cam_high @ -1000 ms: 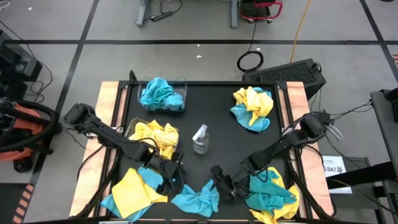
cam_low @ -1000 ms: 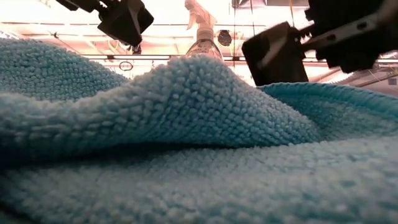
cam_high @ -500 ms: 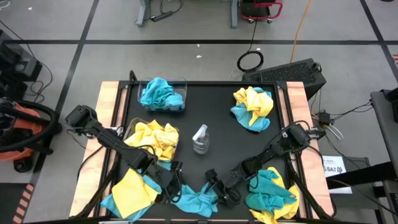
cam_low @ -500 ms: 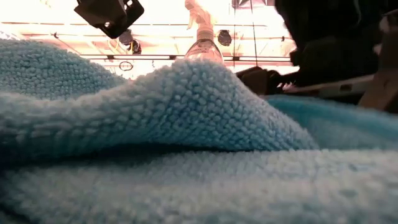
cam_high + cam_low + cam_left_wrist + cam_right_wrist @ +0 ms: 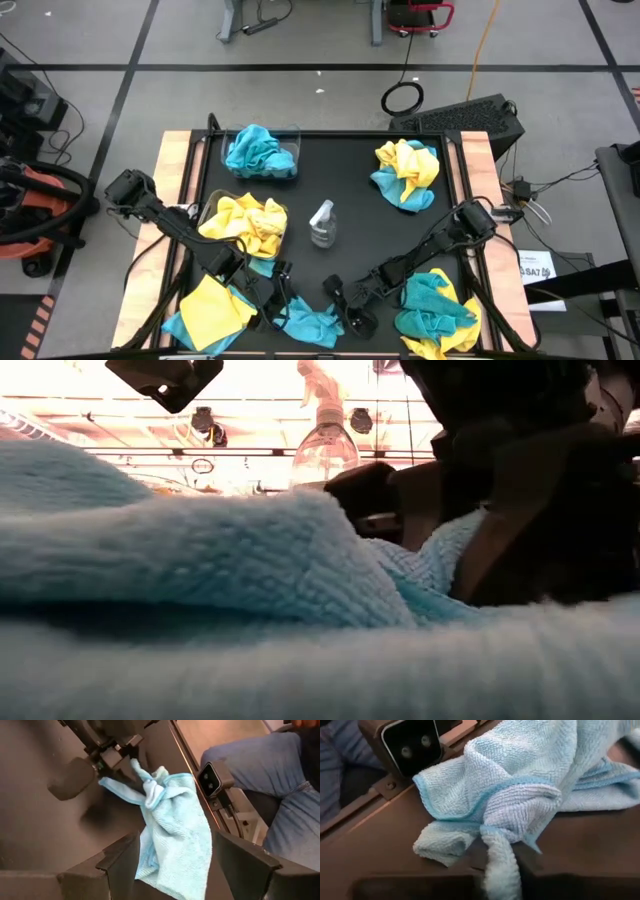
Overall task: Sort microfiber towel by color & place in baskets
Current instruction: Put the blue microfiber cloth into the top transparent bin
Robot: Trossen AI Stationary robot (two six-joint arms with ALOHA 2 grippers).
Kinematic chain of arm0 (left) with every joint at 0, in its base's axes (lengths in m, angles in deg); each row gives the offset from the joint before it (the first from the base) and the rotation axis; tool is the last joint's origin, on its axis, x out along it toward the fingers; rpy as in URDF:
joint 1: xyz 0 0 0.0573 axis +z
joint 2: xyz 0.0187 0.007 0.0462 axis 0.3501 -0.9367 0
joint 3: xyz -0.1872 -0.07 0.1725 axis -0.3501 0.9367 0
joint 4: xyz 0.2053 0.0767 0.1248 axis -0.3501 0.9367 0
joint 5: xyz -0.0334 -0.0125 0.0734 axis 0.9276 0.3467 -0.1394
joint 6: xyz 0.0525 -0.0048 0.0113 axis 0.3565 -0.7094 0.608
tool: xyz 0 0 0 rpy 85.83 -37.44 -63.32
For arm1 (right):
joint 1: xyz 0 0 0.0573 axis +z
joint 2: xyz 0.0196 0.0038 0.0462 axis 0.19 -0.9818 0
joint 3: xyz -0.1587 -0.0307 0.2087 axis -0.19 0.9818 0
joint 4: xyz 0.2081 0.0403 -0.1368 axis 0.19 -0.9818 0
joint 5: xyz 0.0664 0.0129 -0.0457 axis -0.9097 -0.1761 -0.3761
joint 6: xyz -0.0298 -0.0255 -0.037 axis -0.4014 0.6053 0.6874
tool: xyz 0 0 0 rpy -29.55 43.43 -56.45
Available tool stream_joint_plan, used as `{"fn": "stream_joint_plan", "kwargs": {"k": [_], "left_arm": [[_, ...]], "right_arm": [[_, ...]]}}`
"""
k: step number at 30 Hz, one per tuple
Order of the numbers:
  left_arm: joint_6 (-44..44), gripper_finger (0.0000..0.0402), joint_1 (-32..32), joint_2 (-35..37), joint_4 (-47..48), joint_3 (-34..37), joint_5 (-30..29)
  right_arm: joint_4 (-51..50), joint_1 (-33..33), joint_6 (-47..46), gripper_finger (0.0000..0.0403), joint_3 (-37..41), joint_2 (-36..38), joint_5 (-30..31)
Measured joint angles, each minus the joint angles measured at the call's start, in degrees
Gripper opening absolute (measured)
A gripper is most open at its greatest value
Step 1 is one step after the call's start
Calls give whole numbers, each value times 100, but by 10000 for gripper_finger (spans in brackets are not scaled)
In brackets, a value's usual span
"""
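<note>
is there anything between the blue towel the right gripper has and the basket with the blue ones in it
The spray bottle stands mid-table, roughly on the line from the teal towel pinched by the right gripper to the far basket holding teal cloth. The yellow-filled basket sits just left of that line.

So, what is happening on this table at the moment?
Two robot arms are sorting towels by colour. The right gripper has its jaws shut on a fold of the teal towel at the table's near edge. The left gripper waits open just beside that towel. One clear basket at the far side holds a teal towel, the other basket holds yellow ones. Mixed piles remain on the table, and a spray bottle stands in the middle.
</note>
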Motion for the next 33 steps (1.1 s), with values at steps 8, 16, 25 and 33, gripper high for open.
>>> {"fn": "stream_joint_plan", "kwargs": {"k": [8,16,25,33], "left_arm": [[52,258,0,0,1,0,-8],[266,258,0,0,-50,0,-550],[364,280,140,0,-1029,0,-1381],[363,361,334,0,-2006,0,-1412]], "right_arm": [[-783,29,202,7,19,742,639],[-1057,228,753,5,17,1803,1290],[-1167,346,1447,3,14,2658,2444],[-1042,346,1880,3,8,2883,2994]]}}
